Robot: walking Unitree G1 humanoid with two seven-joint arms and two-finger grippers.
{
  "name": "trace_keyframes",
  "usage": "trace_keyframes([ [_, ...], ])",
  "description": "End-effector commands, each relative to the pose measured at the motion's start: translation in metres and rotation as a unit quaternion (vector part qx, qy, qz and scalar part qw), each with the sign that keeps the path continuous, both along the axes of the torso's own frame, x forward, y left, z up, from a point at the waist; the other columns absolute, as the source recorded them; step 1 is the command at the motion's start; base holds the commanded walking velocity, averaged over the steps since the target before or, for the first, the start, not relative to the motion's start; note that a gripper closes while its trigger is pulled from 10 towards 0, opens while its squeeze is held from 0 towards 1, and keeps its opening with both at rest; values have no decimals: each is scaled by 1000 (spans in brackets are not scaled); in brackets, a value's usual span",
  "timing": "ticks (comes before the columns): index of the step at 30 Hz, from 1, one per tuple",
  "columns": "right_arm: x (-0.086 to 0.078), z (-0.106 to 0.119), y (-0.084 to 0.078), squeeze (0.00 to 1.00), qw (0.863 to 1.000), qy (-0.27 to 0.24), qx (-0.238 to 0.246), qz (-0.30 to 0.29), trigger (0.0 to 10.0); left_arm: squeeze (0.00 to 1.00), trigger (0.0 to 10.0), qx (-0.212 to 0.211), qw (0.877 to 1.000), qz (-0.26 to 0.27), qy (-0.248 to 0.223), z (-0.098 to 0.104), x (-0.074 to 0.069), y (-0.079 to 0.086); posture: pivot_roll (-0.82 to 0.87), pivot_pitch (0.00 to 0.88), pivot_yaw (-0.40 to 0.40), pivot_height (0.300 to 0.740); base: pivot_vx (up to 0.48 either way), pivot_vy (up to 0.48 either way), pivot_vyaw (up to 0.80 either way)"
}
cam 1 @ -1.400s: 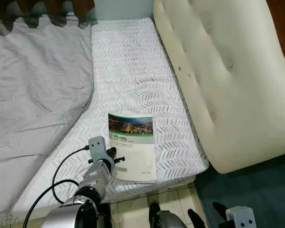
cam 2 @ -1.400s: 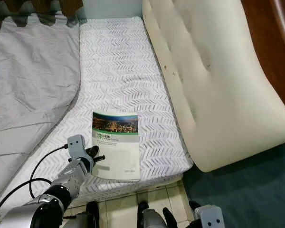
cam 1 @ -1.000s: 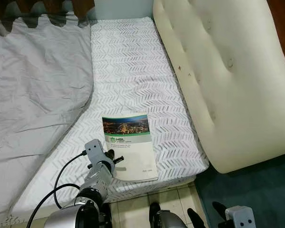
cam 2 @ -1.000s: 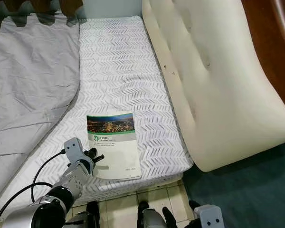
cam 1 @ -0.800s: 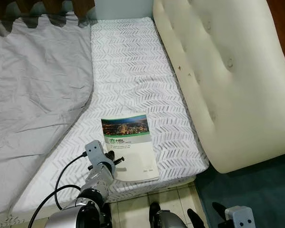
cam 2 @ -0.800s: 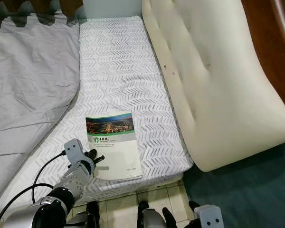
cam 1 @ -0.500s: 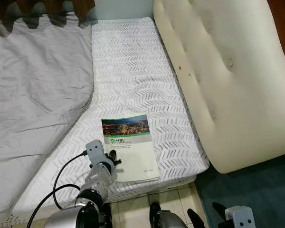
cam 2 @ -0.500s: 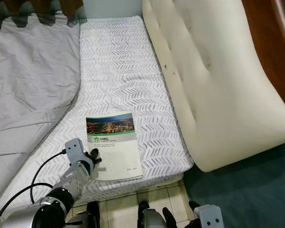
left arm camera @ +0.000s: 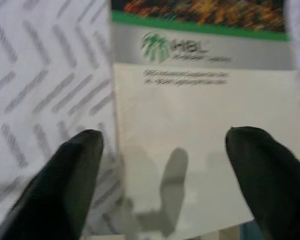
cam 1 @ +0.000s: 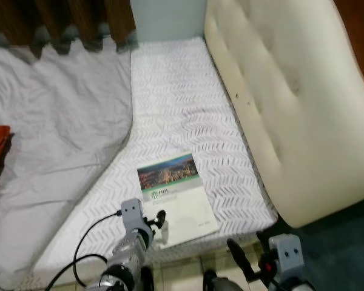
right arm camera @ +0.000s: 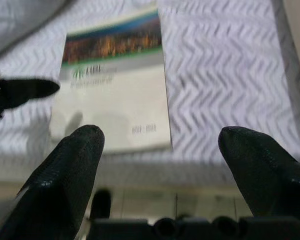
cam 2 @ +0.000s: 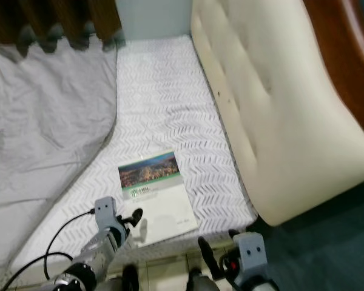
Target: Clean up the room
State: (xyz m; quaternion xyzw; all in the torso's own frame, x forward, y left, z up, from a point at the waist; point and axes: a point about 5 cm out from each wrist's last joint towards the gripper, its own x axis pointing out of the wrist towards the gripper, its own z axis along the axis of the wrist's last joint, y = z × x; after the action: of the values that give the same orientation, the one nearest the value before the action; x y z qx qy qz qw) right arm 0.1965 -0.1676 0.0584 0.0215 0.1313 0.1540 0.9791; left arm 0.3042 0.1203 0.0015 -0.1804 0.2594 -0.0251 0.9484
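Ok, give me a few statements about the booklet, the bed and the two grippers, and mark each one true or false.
1. The booklet lies flat on the chevron-patterned mattress, near its front edge. True.
2. The left gripper is shut on the booklet. False: its fingers are open, at the booklet's near left corner.
3. The right gripper is open, low in front of the mattress edge. True.
4. The booklet stands propped against the cream headboard. False: it lies flat, apart from the headboard.
5. A grey sheet covers the bed to the left of the mattress. True.
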Motion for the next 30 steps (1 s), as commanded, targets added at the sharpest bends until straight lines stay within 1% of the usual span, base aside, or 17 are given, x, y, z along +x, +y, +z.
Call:
trace_keyframes([
  [1, 2, -9, -3, 0, 1000, 10, -2, -9, 10000, 1000, 10000, 21, 999, -13, -23, 3, 1, 12, -181, 120, -34, 740, 0, 0, 0],
  [2, 2, -9, -3, 0, 1000, 10, -2, -9, 10000, 1000, 10000, 21, 999, -13, -23, 3, 1, 12, -181, 120, -34, 740, 0, 0, 0],
  [4, 13, -7, -1, 0, 1000, -3, 4, -12, 10000, 1000, 10000, 65, 994, -50, -72, 13, 7, 23, -144, 66, -20, 740, 0, 0, 0],
  [6, 26, 0, 1, 0, 999, -26, 21, -22, 10000, 1000, 10000, 122, 978, -87, -143, 28, 7, 40, -106, 21, -9, 740, 0, 0, 0],
  [7, 34, 5, 0, 0, 998, -44, 34, -37, 10000, 1000, 10000, 154, 965, -92, -191, 40, 2, 53, -82, 0, -7, 740, 0, 0, 0],
  [8, 37, 5, -2, 0, 997, -49, 38, -47, 10000, 1000, 10000, 167, 959, -91, -211, 47, -2, 58, -71, 0, -7, 740, 0, 0, 0],
  [9, 37, 5, -2, 0, 997, -49, 38, -47, 10000, 1000, 10000, 167, 959, -91, -211, 47, -2, 58, -71, 0, -7, 740, 0, 0, 0],
  [10, 42, 4, -9, 0, 995, -56, 44, -76, 10000, 1000, 10000, 183, 949, -94, -239, 58, -12, 62, -35, 0, -7, 740, 0, 0, 0],
  [12, 45, 2, -13, 0, 993, -59, 45, -97, 10000, 1000, 10000, 187, 945, -97, -250, 63, -16, 62, -17, 0, -8, 740, 0, 0, 0],
  [13, 48, 0, -20, 0, 988, -60, 53, -129, 10000, 1000, 10000, 189, 941, -103, -261, 68, -21, 57, -5, 0, -10, 740, 0, 0, 0],
  [14, 48, 0, -20, 0, 988, -60, 53, -129, 10000, 1000, 10000, 189, 941, -103, -261, 68, -21, 57, -5, 0, -10, 740, 0, 0, 0],
  [15, 49, -2, -21, 0, 987, -60, 57, -137, 10000, 1000, 10000, 195, 936, -111, -271, 70, -22, 53, 3, 0, -9, 740, 0, 0, 0],
  [16, 50, -3, -20, 0, 987, -60, 58, -137, 10000, 678, 10000, 191, 933, -122, -279, 74, -24, 44, 8, 0, -10, 740, 0, 0, 0],
  [17, 51, -4, -19, 0, 988, -60, 55, -134, 10000, 0, 10000, 185, 932, -124, -287, 77, -25, 38, 9, 0, -10, 740, 0, 0, 0],
  [20, 56, -4, -18, 0, 988, -61, 51, -130, 10000, 0, 10000, 169, 937, -120, -281, 80, -26, 27, 6, 0, -14, 740, 0, 0, 0],
  [24, 61, -3, -19, 0, 987, -67, 53, -133, 10000, 0, 10000, 165, 945, -119, -257, 75, -28, 23, -2, 0, -19, 740, 0, 0, 0],
  [30, 61, -6, -18, 0, 989, -62, 52, -124, 10000, 0, 10000, 147, 956, -106, -230, 70, -32, 19, -4, 0, -26, 740, 0, 413, 0],
])
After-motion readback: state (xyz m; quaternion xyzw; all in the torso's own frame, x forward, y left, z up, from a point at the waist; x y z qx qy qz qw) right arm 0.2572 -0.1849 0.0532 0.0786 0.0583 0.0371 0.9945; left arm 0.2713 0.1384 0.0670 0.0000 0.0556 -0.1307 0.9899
